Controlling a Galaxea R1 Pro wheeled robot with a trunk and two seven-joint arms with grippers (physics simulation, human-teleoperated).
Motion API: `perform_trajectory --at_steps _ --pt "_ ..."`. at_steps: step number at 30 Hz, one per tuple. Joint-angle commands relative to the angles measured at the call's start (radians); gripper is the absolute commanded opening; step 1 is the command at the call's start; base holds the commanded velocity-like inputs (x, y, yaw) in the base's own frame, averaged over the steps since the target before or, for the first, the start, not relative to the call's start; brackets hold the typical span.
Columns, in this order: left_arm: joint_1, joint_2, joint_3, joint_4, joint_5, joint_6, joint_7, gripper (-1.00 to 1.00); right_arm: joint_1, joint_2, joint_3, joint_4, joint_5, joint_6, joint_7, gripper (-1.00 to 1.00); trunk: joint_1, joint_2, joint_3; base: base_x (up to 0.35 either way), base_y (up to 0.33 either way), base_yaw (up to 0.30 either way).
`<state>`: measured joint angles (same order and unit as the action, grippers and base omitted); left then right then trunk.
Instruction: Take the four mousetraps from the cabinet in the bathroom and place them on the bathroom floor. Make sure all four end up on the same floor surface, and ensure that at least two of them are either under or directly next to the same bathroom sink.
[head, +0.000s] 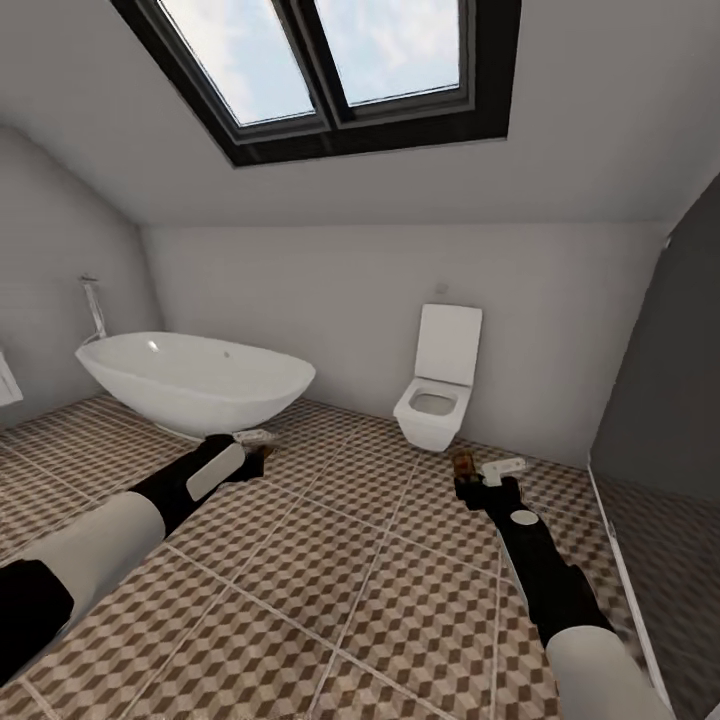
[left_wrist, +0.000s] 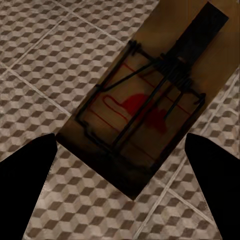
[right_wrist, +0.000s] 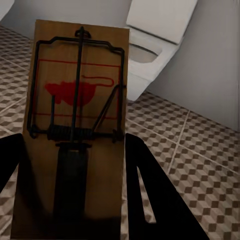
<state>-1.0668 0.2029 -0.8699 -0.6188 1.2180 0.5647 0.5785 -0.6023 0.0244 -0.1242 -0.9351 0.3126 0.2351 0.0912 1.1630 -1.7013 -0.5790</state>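
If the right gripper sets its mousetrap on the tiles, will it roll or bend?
Probably neither: the mousetrap looks like a flat, stiff wooden board, so it should lie still. It seems light. Its wire parts may snag or snap.

Head view high over tiled floor (head: 350, 560), wrist views close above it

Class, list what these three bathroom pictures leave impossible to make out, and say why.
- Head view: mousetrap detail at the left gripper and right gripper, too small.
- Right wrist view: toilet, partly behind the right mousetrap, cut by the edge.
- Left wrist view: left mousetrap, corner cut off.
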Motion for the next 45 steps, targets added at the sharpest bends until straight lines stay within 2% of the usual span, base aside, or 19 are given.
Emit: perform_trajectory --at_steps 1,2,4,7,11,13,17,21,24,28,31,33,45 --pt "-0.002 -0.005 -0.008 0.014 0.009 -0.037 0.008 -1.00 -0.001 0.003 -0.004 0.005 0.008 -0.002 -0.004 -1.00 0.000 -0.001 -0.001 0.000 0.000 0.284" --pt "-0.002 -0.011 -0.009 0.027 0.009 -0.075 0.008 -1.00 -0.001 0.005 -0.004 0.020 0.008 -0.013 -0.023 -1.00 0.000 -0.001 -0.001 0.000 0.000 0.284" --pt "-0.002 -0.031 -0.013 0.080 0.008 -0.197 0.008 -1.00 -0.001 0.016 -0.002 0.054 0.008 -0.040 -0.053 -1.00 0.000 -0.001 -0.001 0.000 0.000 0.284" --pt "-0.002 -0.038 -0.013 0.143 0.008 -0.300 0.008 -1.00 -0.001 0.022 -0.002 0.064 0.009 -0.061 -0.061 -1.00 0.000 -0.001 -0.001 0.000 0.000 0.284" --pt "-0.002 -0.040 -0.014 0.204 0.009 -0.374 0.008 -1.00 -0.001 0.025 -0.001 0.067 0.008 -0.071 -0.064 -1.00 0.000 -0.001 -0.001 0.000 0.000 0.284" --pt "-0.002 -0.039 -0.017 0.228 0.008 -0.384 0.008 -1.00 -0.001 0.033 -0.001 0.068 0.009 -0.073 -0.065 -1.00 0.000 -0.001 -0.001 0.000 0.000 0.284" --pt "-0.002 -0.035 -0.019 0.325 0.009 -0.392 0.006 -1.00 -0.001 0.077 0.008 0.068 0.012 -0.074 -0.079 -1.00 0.000 -0.001 -0.001 0.000 0.000 0.285" --pt "0.000 -0.038 -0.027 0.386 0.002 -0.394 0.001 -1.00 -0.001 0.093 0.081 0.069 0.011 -0.074 -0.159 -1.00 0.000 -0.001 -0.001 0.000 0.000 0.286" --pt "0.002 -0.041 -0.084 0.399 -0.032 -0.389 -0.002 -1.00 -0.001 0.095 0.148 0.073 0.008 -0.073 -0.232 -1.00 0.000 -0.001 -0.001 0.000 0.000 0.286" --pt "0.002 -0.056 -0.133 0.402 -0.047 -0.385 -0.004 -1.00 -0.001 0.099 0.178 0.073 0.005 -0.071 -0.261 -1.00 0.000 -0.001 -0.003 0.000 0.000 0.284" --pt "0.004 -0.085 -0.149 0.410 -0.052 -0.384 -0.005 -1.00 -0.001 0.100 0.185 0.075 0.004 -0.071 -0.267 -1.00 0.000 -0.001 -0.005 0.000 0.000 0.269" --pt "0.007 -0.094 -0.151 0.412 -0.053 -0.384 -0.005 -1.00 -0.001 0.100 0.187 0.076 0.004 -0.071 -0.269 -1.00 0.000 -0.001 -0.007 0.000 0.000 0.258" --pt "0.010 -0.110 -0.155 0.411 -0.054 -0.384 -0.006 -1.00 -0.001 0.100 0.198 0.076 0.004 -0.074 -0.269 -1.00 0.000 -0.001 -0.018 0.000 0.000 0.254"
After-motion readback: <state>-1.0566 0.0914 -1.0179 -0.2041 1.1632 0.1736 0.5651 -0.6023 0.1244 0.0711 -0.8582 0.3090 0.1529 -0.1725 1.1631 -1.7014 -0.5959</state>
